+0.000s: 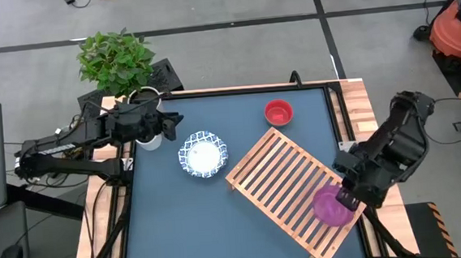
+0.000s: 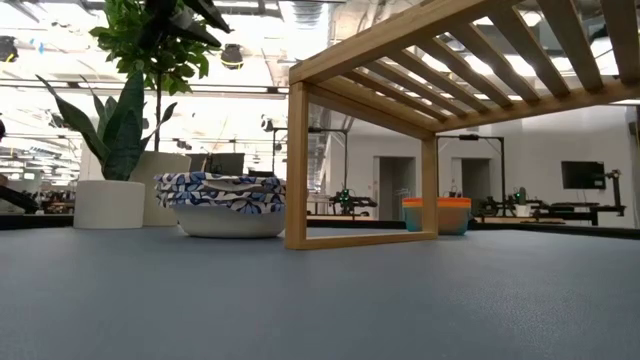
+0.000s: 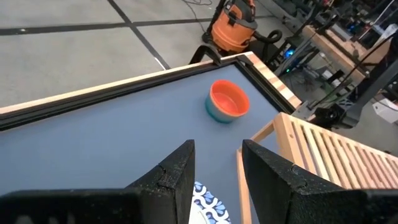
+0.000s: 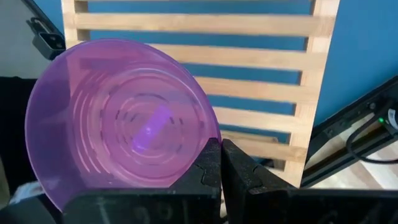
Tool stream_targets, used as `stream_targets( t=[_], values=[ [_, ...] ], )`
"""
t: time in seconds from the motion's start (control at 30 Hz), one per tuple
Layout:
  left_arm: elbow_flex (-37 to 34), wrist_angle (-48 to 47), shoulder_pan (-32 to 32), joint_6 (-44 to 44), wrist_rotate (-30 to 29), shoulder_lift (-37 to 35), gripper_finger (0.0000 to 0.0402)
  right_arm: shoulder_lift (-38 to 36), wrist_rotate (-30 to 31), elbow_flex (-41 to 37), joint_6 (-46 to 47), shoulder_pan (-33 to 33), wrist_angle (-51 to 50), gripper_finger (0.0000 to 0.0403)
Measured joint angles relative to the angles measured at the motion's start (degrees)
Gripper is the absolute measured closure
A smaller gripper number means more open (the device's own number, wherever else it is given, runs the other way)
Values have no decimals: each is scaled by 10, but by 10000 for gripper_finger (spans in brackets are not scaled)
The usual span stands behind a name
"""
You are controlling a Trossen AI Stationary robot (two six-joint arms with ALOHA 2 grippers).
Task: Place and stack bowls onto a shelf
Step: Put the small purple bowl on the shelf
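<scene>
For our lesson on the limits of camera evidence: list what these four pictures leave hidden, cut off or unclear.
- Magenta bowl, right wrist view: the right tool covers its near rim; whether it touches the shelf is unclear.
- Low view: the shelf top is cut off by the picture edge, and no bowl on it shows.
- White bowl with blue patterned rim, left wrist view: only a sliver shows between the left tool fingers.
- Plant pot, high view: the left arm covers it.

Bench [image 1: 172, 222] top: matt dark blue, finely grained, with a pale wood edge. Shelf [image 1: 288, 192]: light unfinished-looking wood slats, smooth. Magenta bowl [image 4: 121, 121] on the shelf: translucent glossy plastic, ringed base. Orange-red bowl [image 3: 229, 101] beyond the shelf: smooth, slight sheen. White patterned bowl [image 2: 222, 204] beside the shelf: glazed ceramic look. Plant pot [image 2: 110, 203]: matt white.
</scene>
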Motion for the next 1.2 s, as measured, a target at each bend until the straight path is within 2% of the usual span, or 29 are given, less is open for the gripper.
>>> stream_targets(
  t=[0.73,1.2],
  values=[
    [0,0,0,-9,1,18,284,6,3,-10,18,18,0,384],
    [0,0,0,-11,2,18,284,47,-32,-10,4,21,0,381]
  ],
)
